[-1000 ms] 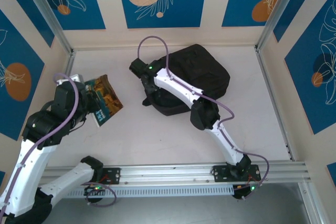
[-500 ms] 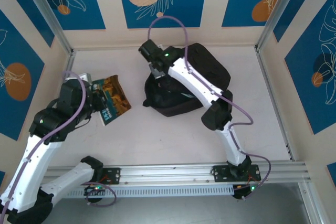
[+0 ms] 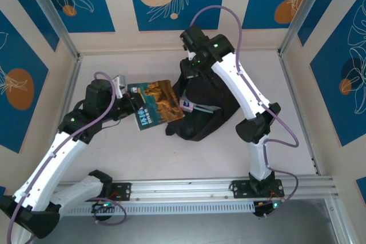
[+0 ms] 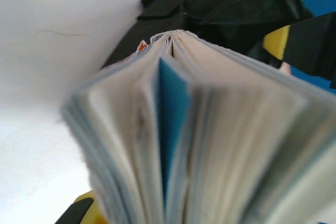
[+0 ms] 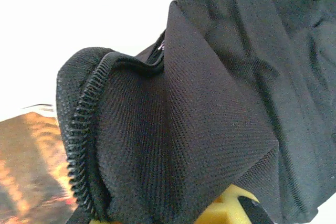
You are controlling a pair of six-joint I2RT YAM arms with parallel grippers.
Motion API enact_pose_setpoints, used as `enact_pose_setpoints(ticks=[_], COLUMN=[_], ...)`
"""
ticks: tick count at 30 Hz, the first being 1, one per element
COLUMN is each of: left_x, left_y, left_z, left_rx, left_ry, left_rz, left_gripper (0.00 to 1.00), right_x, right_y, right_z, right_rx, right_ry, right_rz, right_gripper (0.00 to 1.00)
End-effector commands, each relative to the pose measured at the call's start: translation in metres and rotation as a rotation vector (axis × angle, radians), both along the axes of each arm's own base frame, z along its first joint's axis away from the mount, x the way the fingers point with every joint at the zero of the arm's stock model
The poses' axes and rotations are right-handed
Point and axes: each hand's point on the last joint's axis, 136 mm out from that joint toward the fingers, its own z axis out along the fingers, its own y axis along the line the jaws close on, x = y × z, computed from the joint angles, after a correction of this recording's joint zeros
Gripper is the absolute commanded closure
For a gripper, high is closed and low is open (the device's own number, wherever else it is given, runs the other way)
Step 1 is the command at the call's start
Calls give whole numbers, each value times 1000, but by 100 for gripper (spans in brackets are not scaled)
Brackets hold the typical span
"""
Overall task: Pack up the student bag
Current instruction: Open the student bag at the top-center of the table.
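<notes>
The student bag [image 3: 209,115] is a soft black backpack lying at the middle of the table. My right gripper [image 3: 190,72] is shut on its upper fabric and holds that edge lifted. In the right wrist view the black mesh [image 5: 184,129] and a zipper edge [image 5: 79,145] bulge over a yellow finger pad [image 5: 231,208]. A book [image 3: 157,102] with a blue and orange cover hangs in my left gripper [image 3: 128,100], which is shut on it, right beside the bag's left side. The left wrist view looks along the fanned pages [image 4: 199,129] toward the bag [image 4: 220,9].
The white table [image 3: 143,152] is boxed in by cream and blue walls at the back and both sides. An aluminium rail [image 3: 189,190] carrying both arm bases runs along the near edge. Metal posts [image 3: 54,21] stand at the back corners.
My left arm has carried the book rightward from the left side up to the bag. My right gripper has shut on the bag's fabric and pulled it up and toward the back.
</notes>
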Motion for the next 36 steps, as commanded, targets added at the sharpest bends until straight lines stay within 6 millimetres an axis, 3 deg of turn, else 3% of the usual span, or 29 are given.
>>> enact_pose_setpoints(ticks=[1,5,7,11,14,15,19,23,28,32,36], left_x=[6,9,13,21,30,32,38,35,32,27,25], left_y=[-21,-27,-34,-56,-76,-82,-93,-96,-88,-73,-71], left_z=[50,33,21,6,10,14,29,39,38,39,31], left_rx=[-157,-127,-135,-156,-183,-190,-190,-141,-132,-102,-78], left_ry=[-135,-87,-48,-40,-80,-98,-186,-251,-285,-335,-320], left_rz=[-80,-108,-126,-193,-266,-290,-330,-357,-326,-268,-268], left_gripper=[100,100,100,100,100,100,100,100,100,100,100], right_x=[-14,-14,-16,-24,-27,-27,-20,-17,-22,-30,-41], right_y=[17,15,17,19,19,18,8,-1,-4,-6,17], right_z=[45,68,62,60,45,37,23,14,7,15,22], right_rx=[252,434,474,439,354,303,140,11,-91,-104,-8], right_ry=[32,76,158,141,138,134,78,35,21,4,17], right_rz=[53,35,40,83,90,84,23,-40,-33,-33,57], right_gripper=[100,100,100,100,100,93,51,35,33,33,38])
